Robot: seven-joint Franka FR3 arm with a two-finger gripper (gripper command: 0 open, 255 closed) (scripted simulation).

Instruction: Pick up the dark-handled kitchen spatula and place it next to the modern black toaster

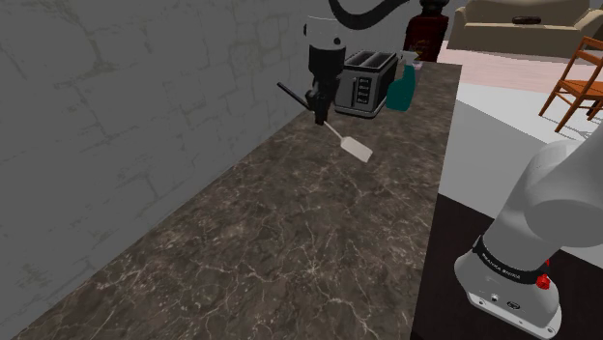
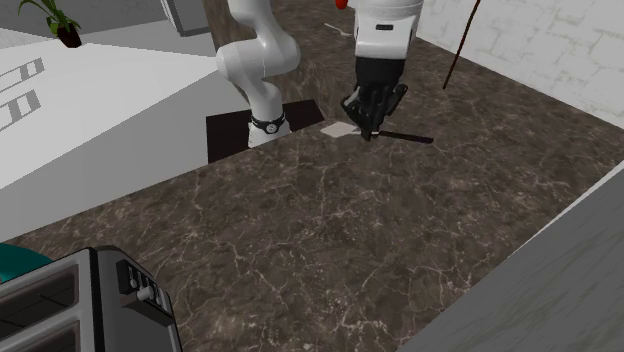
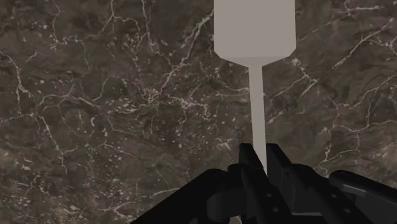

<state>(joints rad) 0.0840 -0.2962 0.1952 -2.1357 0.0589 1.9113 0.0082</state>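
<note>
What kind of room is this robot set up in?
Probably a home kitchen open to a living area: a dark veined countertop carrying a toaster, a spatula lifted above it, and a sofa and wooden chair beyond the counter's end.

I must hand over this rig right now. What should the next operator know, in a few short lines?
Gripper: shut on the spatula at its thin neck, with the pale blade ahead of the fingers and the dark handle behind.
Toaster: at the far end of the countertop in the shoulder view, apart from the spatula.
Done: the grasp.
Left: carry the spatula over, set it down beside the Toaster, release.
</note>
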